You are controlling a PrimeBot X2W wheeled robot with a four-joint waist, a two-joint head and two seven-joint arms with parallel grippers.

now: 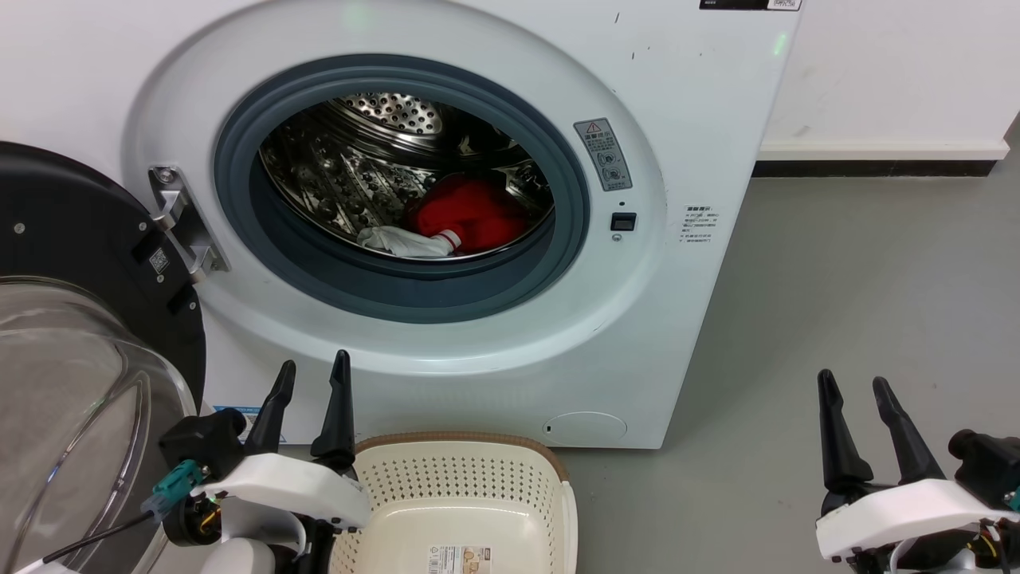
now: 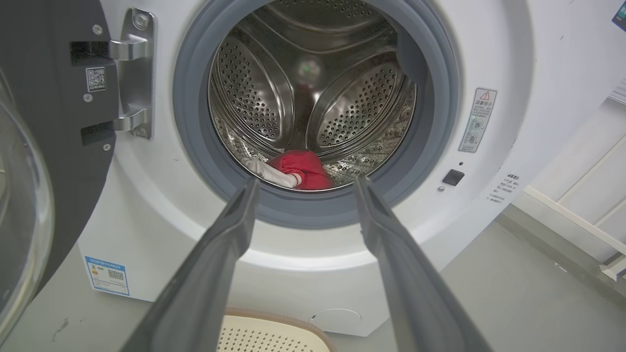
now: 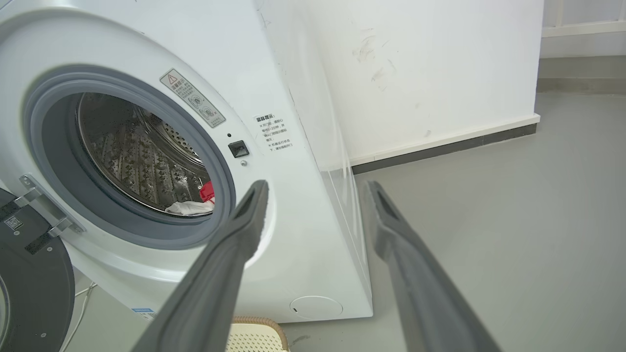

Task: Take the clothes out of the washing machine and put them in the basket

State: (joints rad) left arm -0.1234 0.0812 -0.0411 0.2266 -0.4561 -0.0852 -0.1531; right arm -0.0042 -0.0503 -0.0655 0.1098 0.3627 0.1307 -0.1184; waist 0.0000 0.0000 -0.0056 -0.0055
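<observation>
White wall (image 1: 892, 72), some scuff marks. Along the wall's base: white ledge (image 1: 876, 150) over a dark skirting strip (image 1: 876, 168). Plain grey floor (image 1: 837, 319) runs out from the wall's foot, matte, evenly lit.

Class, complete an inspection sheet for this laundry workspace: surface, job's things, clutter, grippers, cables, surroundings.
Surface: grey floor.
Job's things: washing machine with door swung open; red and white clothes in the drum; basket on the floor in front, no clothes seen inside.
Clutter: nothing seen.
Grippers: left gripper and right gripper both open, holding nothing, outside the drum.
Cables: thin black cable at the left wrist.
Surroundings: white wall with dark skirting.
</observation>
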